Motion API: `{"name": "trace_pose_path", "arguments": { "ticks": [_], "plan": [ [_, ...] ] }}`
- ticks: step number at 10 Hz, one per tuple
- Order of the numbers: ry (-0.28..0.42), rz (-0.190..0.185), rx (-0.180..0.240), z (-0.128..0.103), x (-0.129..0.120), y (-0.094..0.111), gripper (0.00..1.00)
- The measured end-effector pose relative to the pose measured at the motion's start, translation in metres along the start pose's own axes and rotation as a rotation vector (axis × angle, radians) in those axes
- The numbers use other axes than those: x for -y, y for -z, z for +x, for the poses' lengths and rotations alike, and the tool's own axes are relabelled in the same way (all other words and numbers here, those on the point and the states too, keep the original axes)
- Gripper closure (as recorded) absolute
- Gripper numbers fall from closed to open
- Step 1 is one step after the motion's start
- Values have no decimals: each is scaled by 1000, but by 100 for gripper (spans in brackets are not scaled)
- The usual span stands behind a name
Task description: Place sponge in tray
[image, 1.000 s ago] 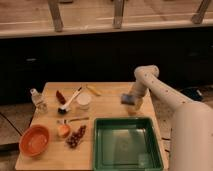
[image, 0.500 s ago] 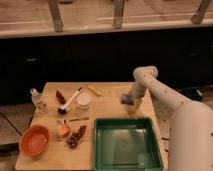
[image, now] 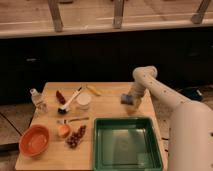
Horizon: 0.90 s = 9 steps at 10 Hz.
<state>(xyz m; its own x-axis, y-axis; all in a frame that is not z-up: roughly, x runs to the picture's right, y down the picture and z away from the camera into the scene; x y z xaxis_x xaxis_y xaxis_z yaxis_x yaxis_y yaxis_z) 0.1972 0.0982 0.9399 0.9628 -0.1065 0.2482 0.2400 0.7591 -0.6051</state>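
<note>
Gripper [image: 130, 103] above the wooden table [image: 107, 107], jaws part open at the blue-grey sponge [image: 127, 98]. The dark-green tray [image: 127, 146] lies nearby.

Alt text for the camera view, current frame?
A white robot arm's gripper hovers part open at a blue-grey sponge just above a wooden table, behind the far rim of a dark-green tray. To the left lie a white cup, a dish brush and an orange bowl.

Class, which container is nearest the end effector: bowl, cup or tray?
The dark-green tray: the end effector, open at the sponge, hangs beyond its far rim; cup and bowl are farther.
</note>
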Motion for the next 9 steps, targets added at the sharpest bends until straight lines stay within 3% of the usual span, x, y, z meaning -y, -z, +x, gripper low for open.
{"name": "trace_pose_path", "arguments": {
  "ticks": [5,7,9],
  "plan": [
    [-1,0,-3,-3,1,-1,42],
    [-1,0,-3,-3,1,-1,50],
    [0,0,-2,-3,1,-1,50]
  ]
}}
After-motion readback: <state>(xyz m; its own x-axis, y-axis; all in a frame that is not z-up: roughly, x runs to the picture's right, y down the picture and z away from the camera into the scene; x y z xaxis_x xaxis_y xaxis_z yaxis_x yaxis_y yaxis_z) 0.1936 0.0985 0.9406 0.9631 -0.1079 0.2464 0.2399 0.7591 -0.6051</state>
